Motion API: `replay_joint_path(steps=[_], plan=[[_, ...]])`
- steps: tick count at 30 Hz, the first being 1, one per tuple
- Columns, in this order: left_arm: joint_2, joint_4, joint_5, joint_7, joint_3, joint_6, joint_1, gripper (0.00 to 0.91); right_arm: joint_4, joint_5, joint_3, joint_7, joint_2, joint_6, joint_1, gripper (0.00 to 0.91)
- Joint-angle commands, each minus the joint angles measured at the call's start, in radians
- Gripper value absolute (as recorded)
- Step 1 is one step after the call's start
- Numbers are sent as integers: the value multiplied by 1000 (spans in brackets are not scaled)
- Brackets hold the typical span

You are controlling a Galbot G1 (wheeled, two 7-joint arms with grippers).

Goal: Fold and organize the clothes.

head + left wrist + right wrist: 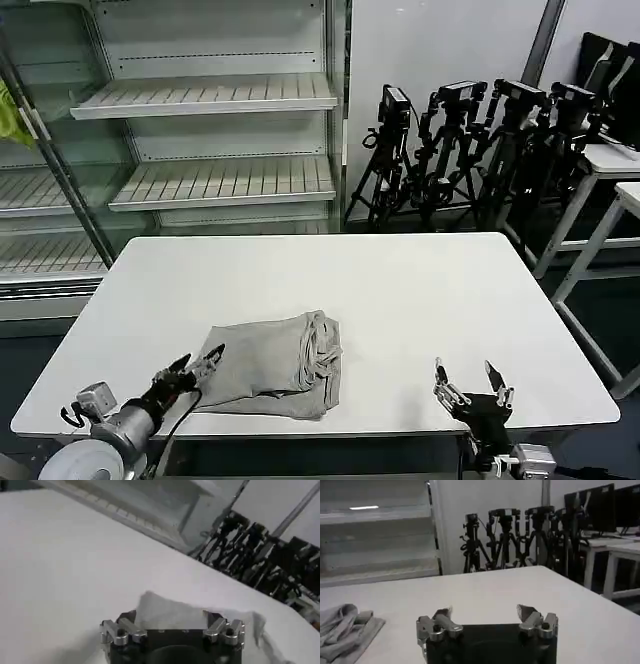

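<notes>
Left gripper (196,368), fingers spread, hovers by the folded grey shirt (275,363) near the table's (420,290) front edge; right gripper (472,385) open, empty.

Left gripper (172,625) spread open over white table (60,565), grey shirt (175,612) just beyond fingertips

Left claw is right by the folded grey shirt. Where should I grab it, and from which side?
Probably the near left corner of the folded grey shirt, coming in low from the robot's left. That edge lies flat and thin on the white table, right at the open left claw; the far right side is bunched. The right claw hovers apart, open.
</notes>
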Motion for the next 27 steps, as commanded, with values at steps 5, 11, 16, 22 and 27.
replay_joint_path(steps=[5, 11, 16, 22, 27], plan=[[8, 107, -176, 102, 10, 6, -39, 907, 0, 2, 2, 0, 0, -1, 4, 907], [15, 138, -195, 99, 26, 6, -70, 907, 11, 2, 7, 0, 8, -3, -3, 907], [27, 163, -203, 97, 27, 6, -71, 907, 24, 2, 18, 0, 13, -2, -20, 907], [31, 165, -222, 94, 32, 6, -63, 81, 41, 1, 27, 0, 14, -3, -29, 907], [26, 160, -232, 95, 30, 5, -55, 50, 54, 0, 31, 0, 18, -3, -39, 907]])
